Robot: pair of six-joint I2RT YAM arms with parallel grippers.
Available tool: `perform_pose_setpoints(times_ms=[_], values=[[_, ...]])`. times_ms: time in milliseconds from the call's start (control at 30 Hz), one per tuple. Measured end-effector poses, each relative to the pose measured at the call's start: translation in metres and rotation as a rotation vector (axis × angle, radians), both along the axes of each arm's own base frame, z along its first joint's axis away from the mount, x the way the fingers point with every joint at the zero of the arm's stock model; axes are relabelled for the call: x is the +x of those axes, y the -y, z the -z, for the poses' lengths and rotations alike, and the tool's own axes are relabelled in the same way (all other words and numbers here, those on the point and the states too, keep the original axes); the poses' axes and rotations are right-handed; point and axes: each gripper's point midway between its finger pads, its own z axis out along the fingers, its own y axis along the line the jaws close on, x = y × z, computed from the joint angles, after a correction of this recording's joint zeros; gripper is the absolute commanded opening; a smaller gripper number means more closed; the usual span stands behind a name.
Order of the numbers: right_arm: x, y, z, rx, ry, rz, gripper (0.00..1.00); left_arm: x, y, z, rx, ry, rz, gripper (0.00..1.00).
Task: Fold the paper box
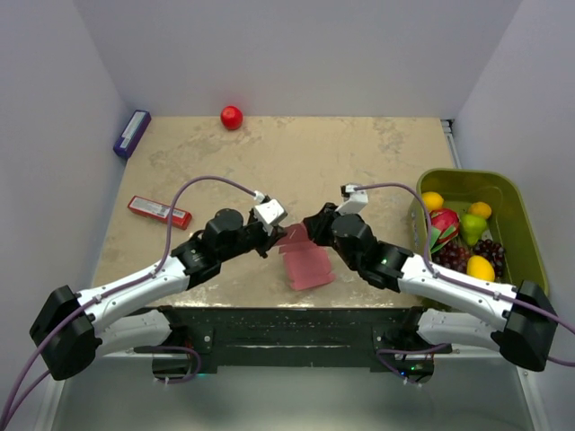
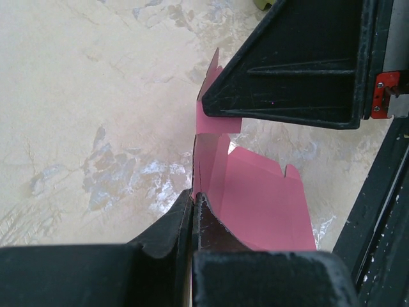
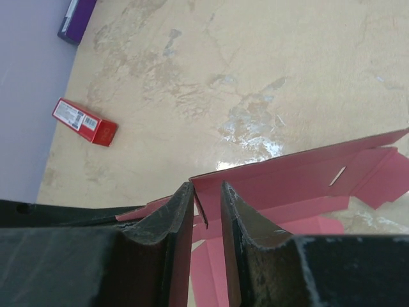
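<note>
**A:** From above, where is the paper box [image 1: 308, 267]?

**B:** It is held up above the table [image 1: 314, 153] near the front edge, about in the middle, with its far part raised. Both arms reach inward, raised and stretched, and they meet at that far edge. The left gripper [image 1: 272, 240] comes from the left and the right gripper [image 1: 312, 233] from the right, just beside each other.

**A:** What does the left wrist camera show?

**B:** The left jaws are pressed together on a thin edge of the pink card, and one panel stands up from a crease. The black body of the right gripper hangs very close in front. The risk here, I think, is that the two arms pull in different directions. Then the thin card can tear at a slit or bend where no crease is.

**A:** And the right wrist view?

**B:** Its fingers [image 3: 165, 224] stand narrowly apart, with an upright edge of card between them. A gap shows beside the card, so I judge it is not clamped — though the pads are partly hidden and I am not sure. If the jaws do not close well, the flap may slip out and the panel may fall flat. The grippers are also so near that they could knock each other.

**A:** Is anything else in the way?

**B:** A red packet [image 3: 85, 121] lies well apart on the left — I expect no trouble from it.
</note>
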Motion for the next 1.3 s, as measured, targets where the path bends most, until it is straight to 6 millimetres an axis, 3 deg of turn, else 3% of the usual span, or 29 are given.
perform_pose_setpoints(times_ms=[133,667,933,1100,1200,1300], values=[[-0.008,0.007,0.000,-0.026,0.064,-0.054,0.23,-0.005,0.004,-0.001,0.001,0.007,0.043,0.00],[-0.013,0.017,0.001,-0.200,0.213,-0.156,0.31,-0.025,0.015,-0.002,-0.015,-0.003,0.191,0.00],[-0.014,0.031,0.002,-0.251,0.195,-0.128,0.61,-0.018,0.013,0.001,0.005,-0.009,0.153,0.00],[-0.012,0.042,-0.014,-0.260,0.161,-0.080,0.62,-0.001,0.013,0.006,0.043,-0.051,0.060,0.00],[-0.024,0.031,-0.021,-0.227,0.144,-0.104,0.63,0.006,0.010,0.014,0.065,-0.084,0.003,0.00],[-0.047,0.010,-0.012,-0.205,0.109,-0.173,0.62,0.007,0.006,0.023,0.085,-0.120,-0.030,0.00]])
